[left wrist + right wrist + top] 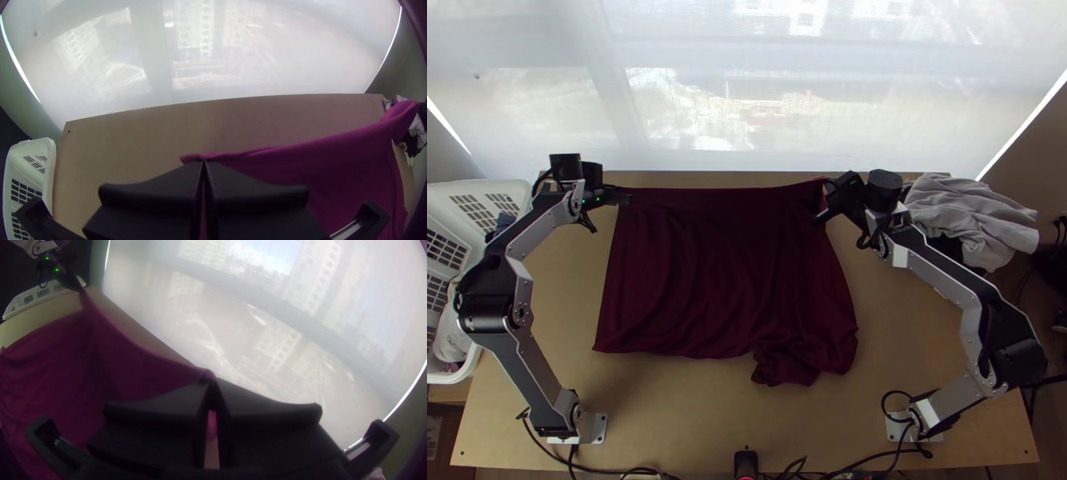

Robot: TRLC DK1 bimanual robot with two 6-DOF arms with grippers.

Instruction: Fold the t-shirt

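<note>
Seen from above, 12 being the far side. Pale translucent blind [691, 112] at 12, beyond the table. Light wooden table [667, 408] in front of it.

Dark red t-shirt [715, 272] at mid-table, lying broad and mostly spread, soft creases running through it. Far edge drawn out between the two grippers; near edge bunched into a lump at 5 o'clock of the cloth.

Left arm [529, 372] based at 7, right arm [955, 394] based at 5, both reaching to the shirt's far edge.

White slatted basket [507, 186] beside the table, between 9 and 10, some pale cloth inside. Heap of grey cloth [971, 216] at 2, near the far corner, rumpled.

Left gripper [623, 197], between 10 and 11: black fingers closed, the shirt's far corner pinched at the tips. Right gripper [829, 197], about 1 o'clock: closed as well, gripping the other end of the far edge; a fold of cloth shows in the narrow slit between its fingers.
</note>
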